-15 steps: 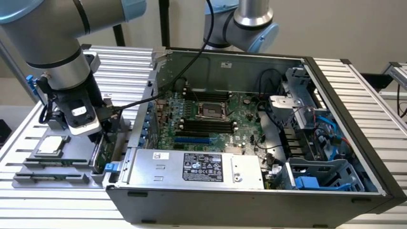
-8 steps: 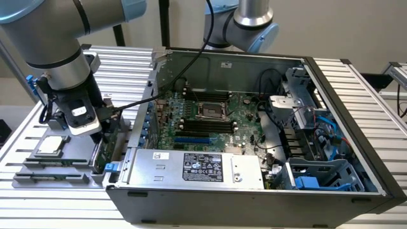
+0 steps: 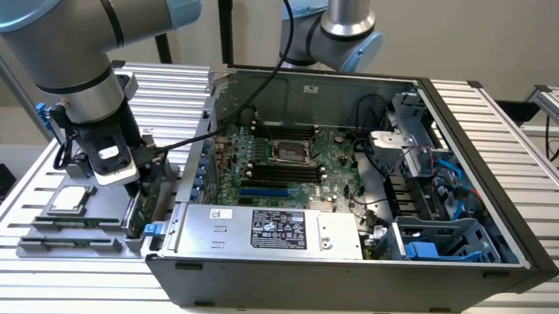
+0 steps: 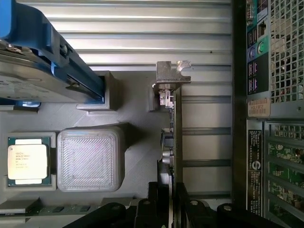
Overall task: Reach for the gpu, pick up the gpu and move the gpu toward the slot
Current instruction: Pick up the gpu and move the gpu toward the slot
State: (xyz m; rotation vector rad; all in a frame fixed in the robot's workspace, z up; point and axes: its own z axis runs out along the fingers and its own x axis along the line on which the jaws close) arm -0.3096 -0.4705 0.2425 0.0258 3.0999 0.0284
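In the exterior view the arm reaches down over a grey holder tray (image 3: 52, 245) on the slatted bench (image 3: 166, 91), just beside the outer wall of the open computer case (image 3: 332, 281) on the exterior view's left. The gripper (image 3: 140, 186) is low over the gpu (image 3: 133, 212), which stands on edge in the tray's groove next to the case. A small silver CPU chip (image 3: 70, 199) lies in its own pocket nearby. Inside the case, the blue slot (image 3: 262, 193) on the motherboard (image 3: 288, 163) is bare and well apart from the card. In the wrist view the gpu (image 4: 176, 133) runs away from the camera as a thin green edge, its silver bracket (image 4: 173, 71) at the far end. The gripper (image 4: 167, 202) sits astride the near end. Whether it is already clamped on the card or merely set around it cannot be told. The hard drive with blue rails (image 4: 38, 71), the chip (image 4: 27, 161) and a ribbed grey block (image 4: 88, 159) lie to one side, untouched. This looks like the end of the reach or the start of the pickup, with the card not yet lifted. Freeing it calls for a firm, square hold and a straight pull out of the groove, clear of the case wall.
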